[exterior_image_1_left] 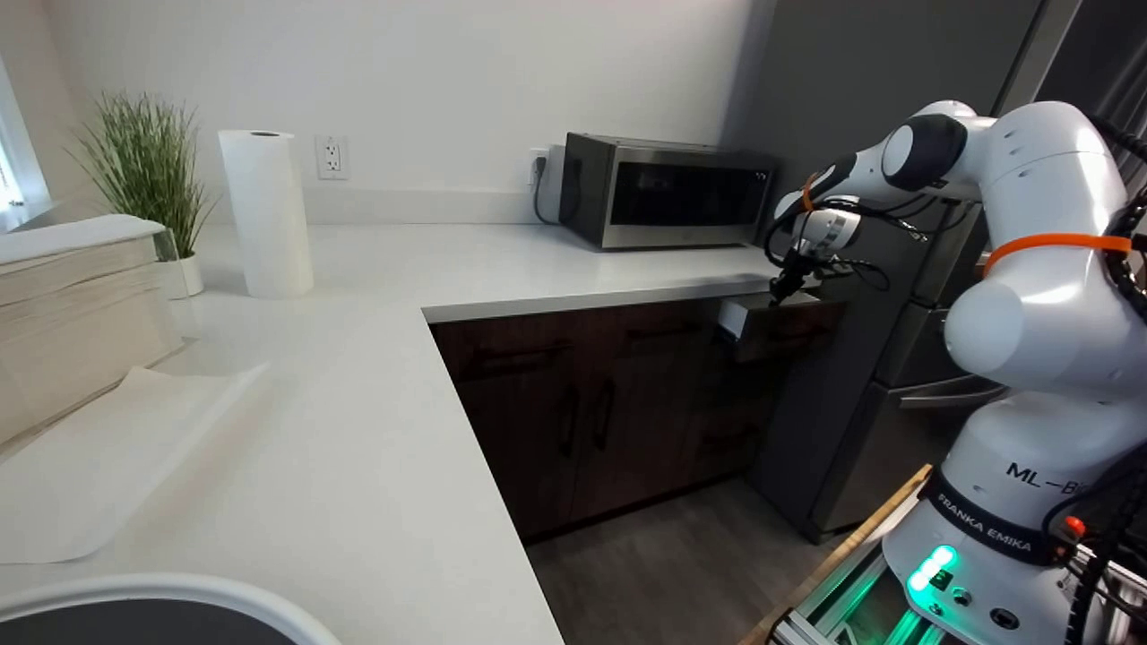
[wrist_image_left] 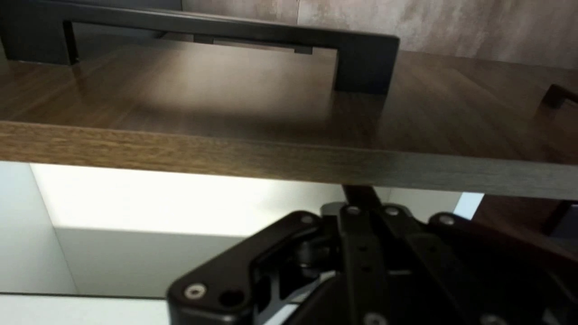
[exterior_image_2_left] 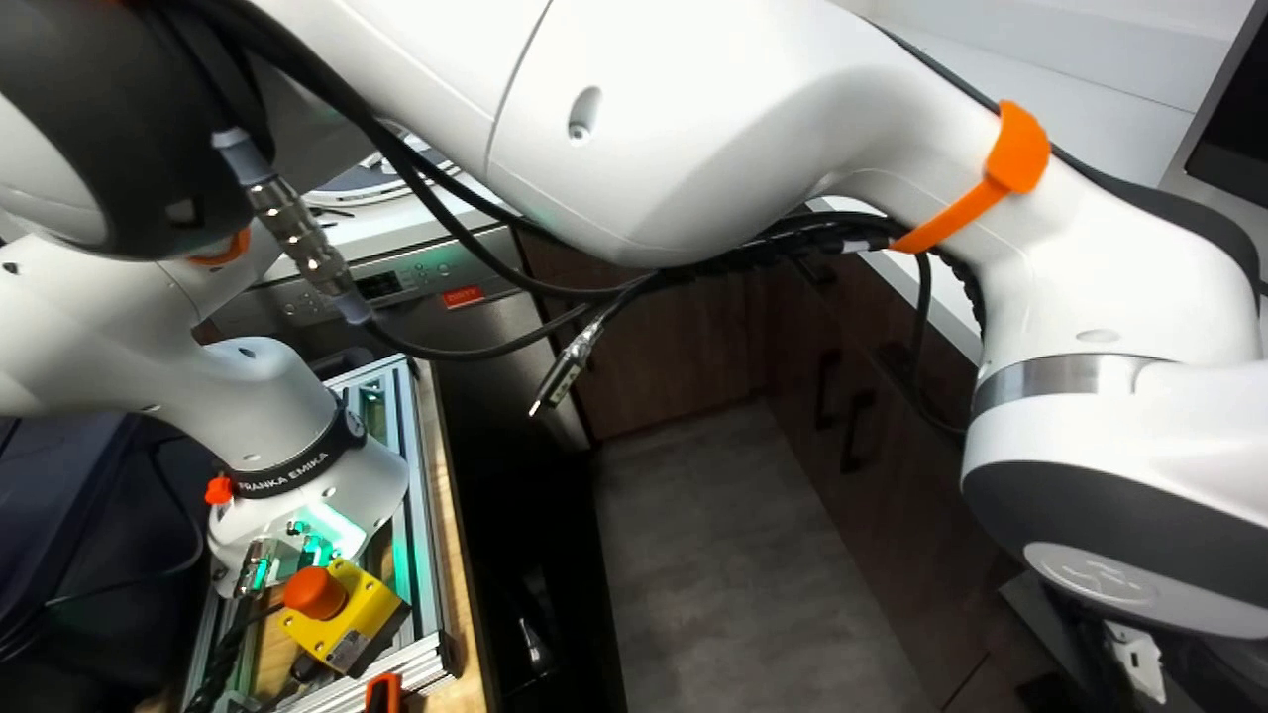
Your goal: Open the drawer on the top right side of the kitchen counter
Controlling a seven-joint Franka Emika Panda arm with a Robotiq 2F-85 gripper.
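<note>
The drawer [exterior_image_1_left: 789,333] sits under the white kitchen counter [exterior_image_1_left: 502,260], near the refrigerator. It stands out from the cabinet, and its pale box side shows. In the wrist view its brown front [wrist_image_left: 203,153] crosses the picture, with the dark bar handle on its outer face and the pale box behind it. My gripper [wrist_image_left: 361,194] is shut, with its fingers together. Its tips reach down inside the box behind the front and are hidden by the front's top edge. I cannot tell if they touch it. The gripper [exterior_image_1_left: 778,294] also shows above the drawer in an exterior view.
A microwave [exterior_image_1_left: 685,199] stands on the counter above and behind the drawer. A tall dark refrigerator [exterior_image_1_left: 833,107] is beside it. Cabinet doors with bar handles [exterior_image_1_left: 605,414] lie to the left. A paper roll [exterior_image_1_left: 266,215] and a plant [exterior_image_1_left: 148,161] stand farther left.
</note>
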